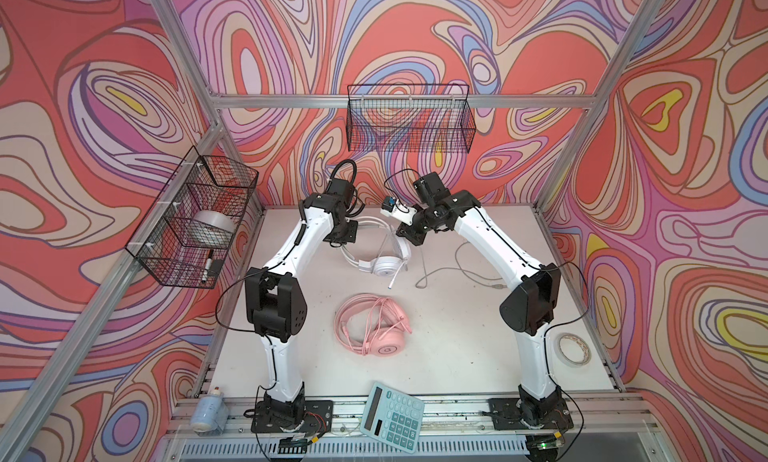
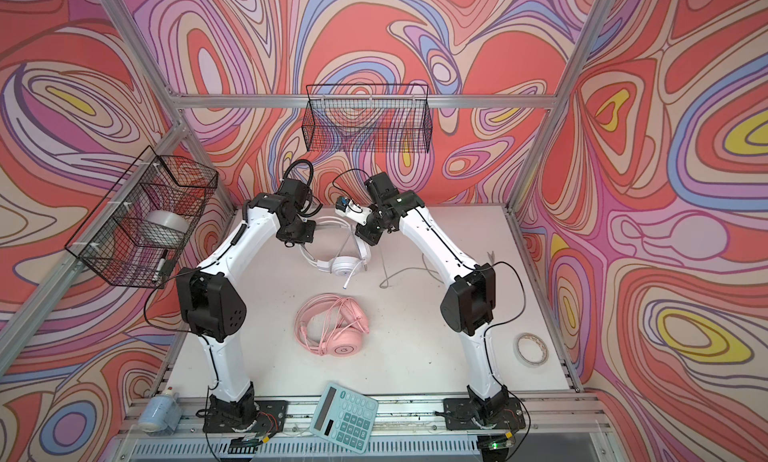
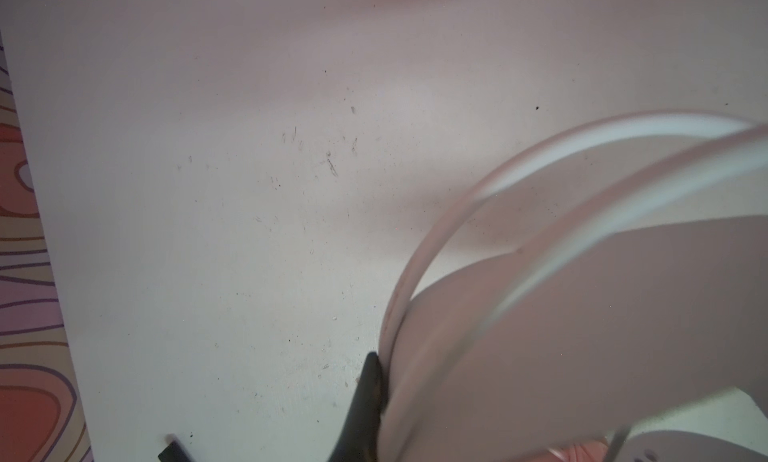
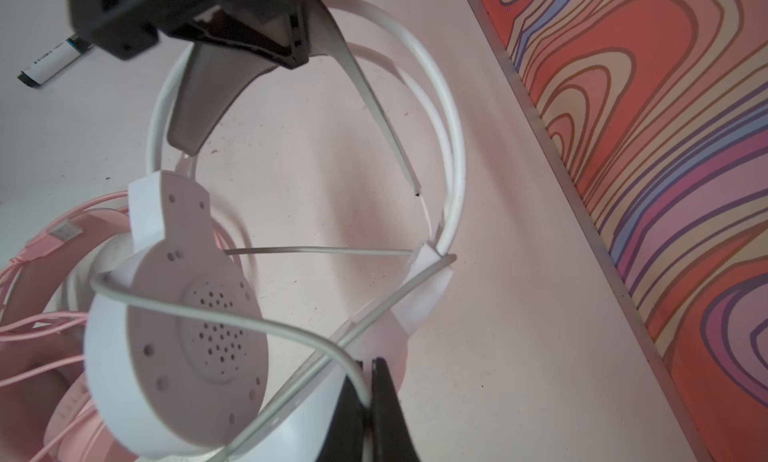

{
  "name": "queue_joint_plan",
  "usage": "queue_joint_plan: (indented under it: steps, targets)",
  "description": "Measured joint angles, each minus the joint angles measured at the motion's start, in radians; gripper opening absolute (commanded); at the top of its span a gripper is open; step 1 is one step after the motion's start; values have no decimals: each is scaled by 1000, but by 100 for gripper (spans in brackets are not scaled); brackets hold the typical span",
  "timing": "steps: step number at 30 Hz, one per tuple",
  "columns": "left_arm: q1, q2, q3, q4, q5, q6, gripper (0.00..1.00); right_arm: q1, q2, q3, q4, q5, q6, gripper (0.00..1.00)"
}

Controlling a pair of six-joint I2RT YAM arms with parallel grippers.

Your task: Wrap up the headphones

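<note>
The white headphones (image 1: 384, 267) (image 2: 345, 266) hang in the air over the table's far middle in both top views. My left gripper (image 1: 343, 236) (image 2: 297, 238) is shut on their grey-lined headband (image 3: 615, 314); only one black finger (image 3: 366, 393) shows in the left wrist view, pressed against the band. My right gripper (image 4: 369, 370) (image 1: 409, 238) is shut on the headphones' greyish cable (image 4: 232, 314), which crosses the earcup (image 4: 178, 331). The rest of the cable (image 1: 457, 266) trails over the table to the right. The pink headphones (image 1: 376, 329) (image 2: 332, 330) lie nearer the front with their cable looped round them.
A teal calculator (image 1: 392, 416) lies at the front edge and a tape roll (image 1: 574, 347) at the right. Wire baskets hang on the left wall (image 1: 191, 218) and the back wall (image 1: 409, 119). A bottle (image 1: 208, 410) stands front left. A marker (image 4: 54, 60) lies on the table.
</note>
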Motion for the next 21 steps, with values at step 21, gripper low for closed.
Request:
queue_joint_plan:
  steps: [21]
  targets:
    - [-1,-32,-39,64,77,63,0,-90,26,-101,144,-193,145,1]
